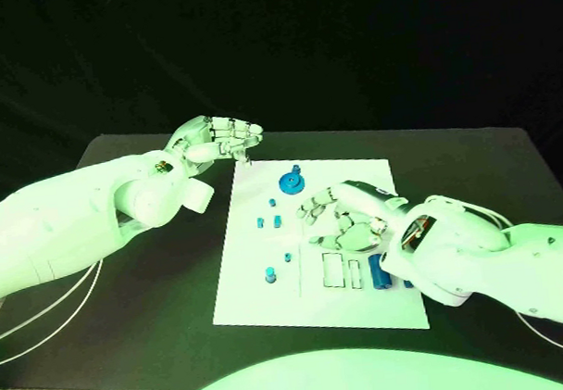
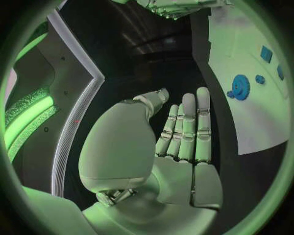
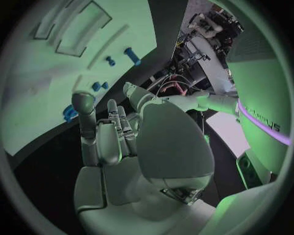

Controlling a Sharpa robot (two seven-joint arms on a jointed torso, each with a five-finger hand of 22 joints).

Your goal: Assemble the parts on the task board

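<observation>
Task board point(image 1: 360, 173) is your landmark: a white plate lying on the black table point(image 1: 480, 167), long axis running away from you. Your left hand point(image 1: 216, 138) hovers just off its far left corner, fingers straight and close together, holding nothing. Your right hand point(image 1: 344, 217) sits over the board's middle, fingers curled; it grips nothing. Blue gear point(image 1: 292, 184) lies flat near the far end, with small blue parts point(image 1: 268, 220) beside the right hand and a longer blue piece point(image 1: 377, 272) lying lengthwise along the board at its near end
</observation>
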